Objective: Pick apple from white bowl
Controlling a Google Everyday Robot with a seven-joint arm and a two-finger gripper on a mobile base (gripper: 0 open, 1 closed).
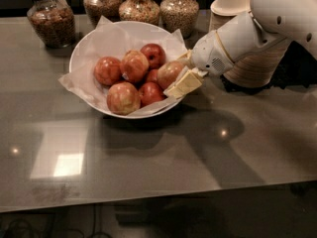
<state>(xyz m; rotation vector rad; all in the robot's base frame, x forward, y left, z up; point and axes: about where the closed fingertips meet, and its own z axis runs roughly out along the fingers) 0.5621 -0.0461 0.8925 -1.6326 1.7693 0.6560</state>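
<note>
The white bowl (84,51), lined with crinkled white paper, stands at the back left of the table and holds several apples. The apple (168,73), pale red-orange with a yellowish blush, lies at the bowl's right side. My gripper (181,73) reaches in over the right rim from the right. One cream finger lies below and in front of the apple, and the other lies behind it. The fingers (184,85) are shut on the apple, which still rests among the others in the bowl.
Several glass jars of grains (51,20) stand behind the bowl along the table's back edge. A stack of tan-and-white disposable bowls (233,1) stands at the back right, behind my arm. The glossy grey table (158,157) stretches toward the front.
</note>
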